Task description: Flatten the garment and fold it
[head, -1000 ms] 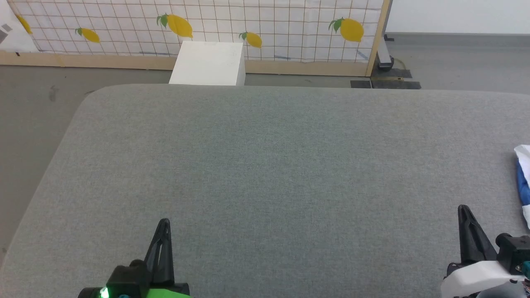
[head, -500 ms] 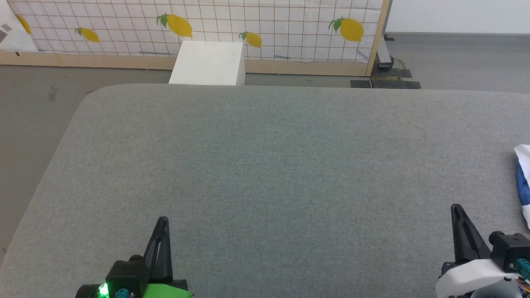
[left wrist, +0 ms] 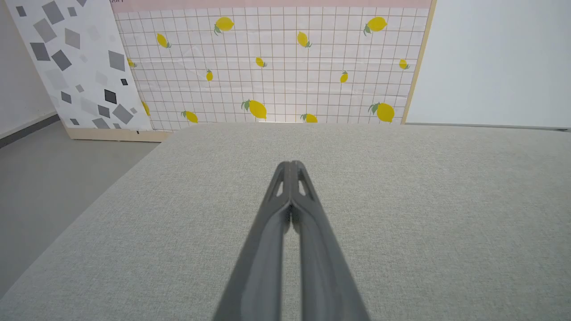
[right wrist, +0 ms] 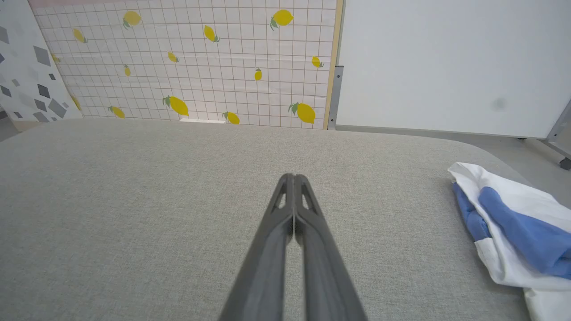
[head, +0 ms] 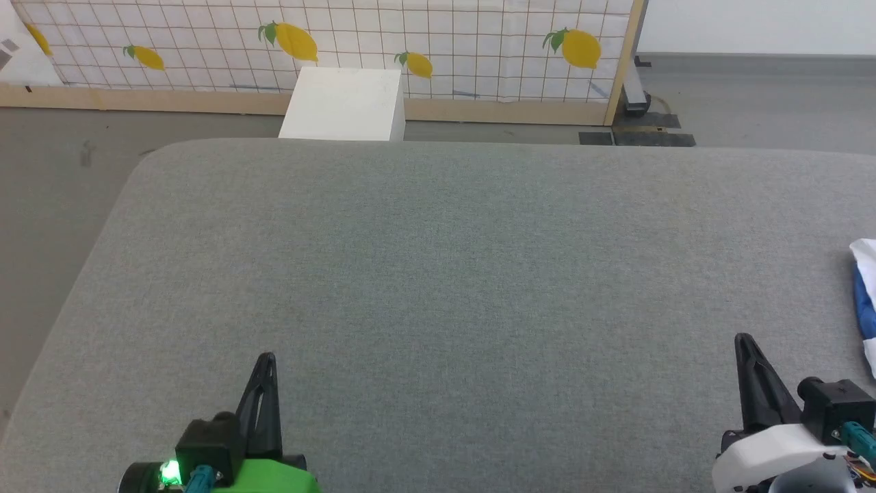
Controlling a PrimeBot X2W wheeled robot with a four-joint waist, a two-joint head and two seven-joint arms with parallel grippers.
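Observation:
The garment [right wrist: 513,223], white with royal-blue parts, lies crumpled at the right edge of the grey padded table [head: 438,274]; the head view catches just a sliver of the garment [head: 866,294] at its right border. My right gripper [head: 742,340] is shut and empty, well above the table, left of the garment and apart from it. In the right wrist view the right gripper [right wrist: 292,177] has its fingertips pressed together. My left gripper [head: 267,358] is shut and empty near the table's front left, its tips closed in the left wrist view [left wrist: 291,164].
A white box [head: 345,103] stands on the floor behind the table's far edge. A lemon-print panel [head: 342,41] with a wooden frame runs along the back. Grey floor lies to the left of the table's rounded corner.
Both grippers have crept slightly forward over the table, and the right one has shifted a little to the left. The garment has not moved.

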